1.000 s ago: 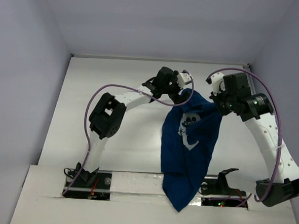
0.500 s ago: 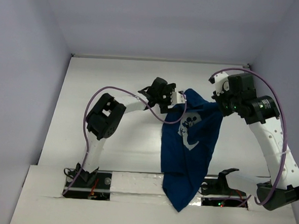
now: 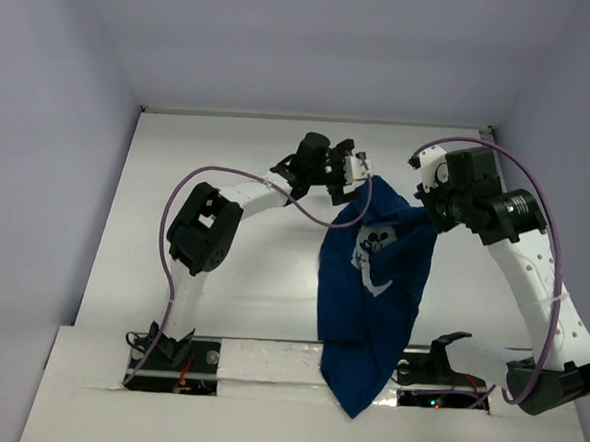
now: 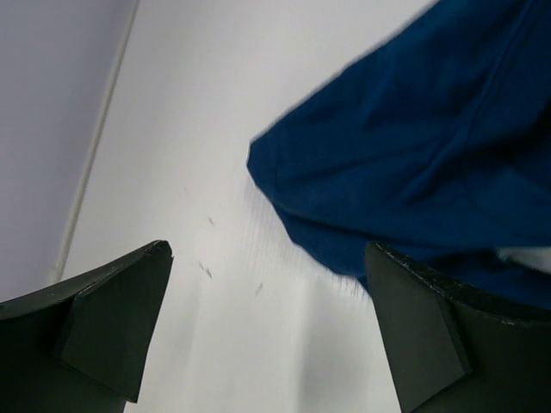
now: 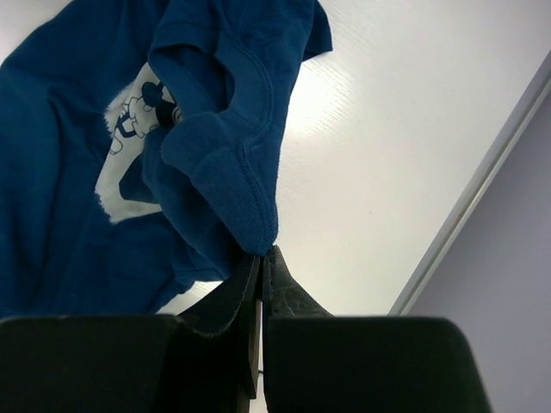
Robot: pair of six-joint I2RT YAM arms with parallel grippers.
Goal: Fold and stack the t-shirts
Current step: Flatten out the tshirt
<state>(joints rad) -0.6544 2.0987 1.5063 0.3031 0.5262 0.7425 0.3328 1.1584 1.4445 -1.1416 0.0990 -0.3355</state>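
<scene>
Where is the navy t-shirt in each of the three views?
Top external: t-shirt right of centre, from the right gripper past the near edge.
Left wrist: upper right, beyond the open left gripper.
Right wrist: left and centre, pinched in the shut jaws.
Shared landmark: white chest print, top and right wrist.

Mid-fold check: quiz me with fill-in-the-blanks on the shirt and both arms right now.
The right arm has its jaws ___ on a fold of the dark navy-blue cloth t-shirt.
The left arm has its jaws ___, holding nothing.
The t-shirt's printed chest graphic is mostly ___.
Missing words: shut; open; white.
</scene>
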